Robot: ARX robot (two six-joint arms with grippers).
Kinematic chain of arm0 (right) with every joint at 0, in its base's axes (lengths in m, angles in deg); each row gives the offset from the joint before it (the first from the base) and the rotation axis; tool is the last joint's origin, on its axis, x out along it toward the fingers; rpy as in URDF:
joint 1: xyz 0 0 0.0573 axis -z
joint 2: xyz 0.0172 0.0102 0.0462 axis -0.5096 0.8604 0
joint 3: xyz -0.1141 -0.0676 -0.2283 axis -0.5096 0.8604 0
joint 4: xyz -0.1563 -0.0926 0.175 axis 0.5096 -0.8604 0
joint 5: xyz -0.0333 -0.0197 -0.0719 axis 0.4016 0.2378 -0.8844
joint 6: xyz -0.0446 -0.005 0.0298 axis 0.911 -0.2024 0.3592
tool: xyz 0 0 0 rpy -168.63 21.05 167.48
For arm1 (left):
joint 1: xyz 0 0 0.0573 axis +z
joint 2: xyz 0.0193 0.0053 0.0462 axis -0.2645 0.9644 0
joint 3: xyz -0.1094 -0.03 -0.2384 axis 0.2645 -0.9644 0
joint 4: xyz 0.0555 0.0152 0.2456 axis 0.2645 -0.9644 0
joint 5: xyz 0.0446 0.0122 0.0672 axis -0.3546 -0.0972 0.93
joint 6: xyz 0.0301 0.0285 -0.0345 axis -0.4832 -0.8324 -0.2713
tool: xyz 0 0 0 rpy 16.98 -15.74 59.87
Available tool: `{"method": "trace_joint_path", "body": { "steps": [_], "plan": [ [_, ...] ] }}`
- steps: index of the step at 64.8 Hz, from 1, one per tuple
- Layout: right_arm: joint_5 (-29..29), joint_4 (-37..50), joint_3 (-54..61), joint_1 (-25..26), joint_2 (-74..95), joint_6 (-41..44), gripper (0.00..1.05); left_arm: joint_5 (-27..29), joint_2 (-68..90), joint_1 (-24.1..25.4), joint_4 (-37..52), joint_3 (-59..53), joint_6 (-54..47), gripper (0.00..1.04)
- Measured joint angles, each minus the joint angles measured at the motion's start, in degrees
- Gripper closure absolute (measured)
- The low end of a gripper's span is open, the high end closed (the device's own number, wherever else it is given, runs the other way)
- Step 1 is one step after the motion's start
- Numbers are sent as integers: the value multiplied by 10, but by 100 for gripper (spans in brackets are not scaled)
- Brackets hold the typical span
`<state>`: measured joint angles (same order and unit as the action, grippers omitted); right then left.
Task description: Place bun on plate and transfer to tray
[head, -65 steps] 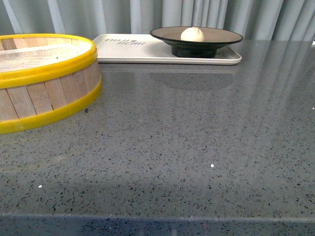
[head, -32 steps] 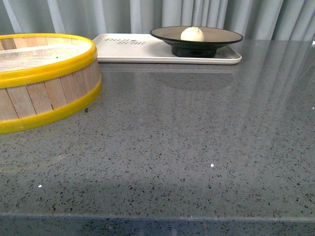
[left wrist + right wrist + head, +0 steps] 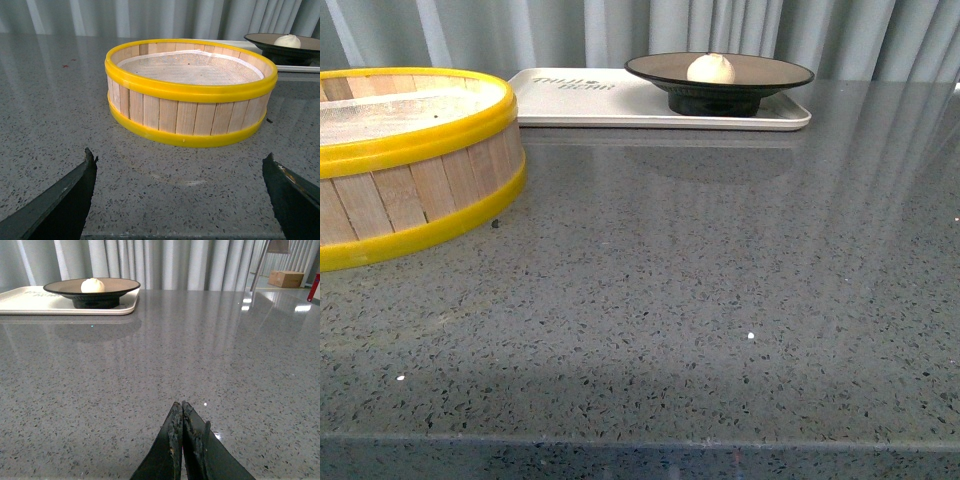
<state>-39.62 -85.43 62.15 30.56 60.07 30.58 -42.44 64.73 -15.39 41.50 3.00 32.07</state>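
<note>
A grey speckled stone counter [image 3: 700,280] with a glossy, reflective top carries everything, and its near edge runs across the bottom of the front view. Directly on it, at the far side against the curtains, lies the flat cream-white tray [image 3: 590,102], and nearer on the robot's left stands a round wooden steamer basket [image 3: 405,160] with yellow rims, well apart from the tray's right end. A small dark speck [image 3: 496,224] lies on the counter just beside the basket's base.

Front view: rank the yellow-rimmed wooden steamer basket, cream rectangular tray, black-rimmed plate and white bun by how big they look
1. Yellow-rimmed wooden steamer basket, though it sits nearest
2. Cream rectangular tray
3. Black-rimmed plate
4. White bun
</note>
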Motion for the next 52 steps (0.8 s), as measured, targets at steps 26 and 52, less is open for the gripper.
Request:
{"method": "trace_joint_path", "body": {
  "steps": [26,52],
  "plan": [
    [0,0,0,0,0,0,25,0,0,0,0,0,0,7],
    [0,0,0,0,0,-2,8,0,0,0,0,0,0,7]
  ]
}}
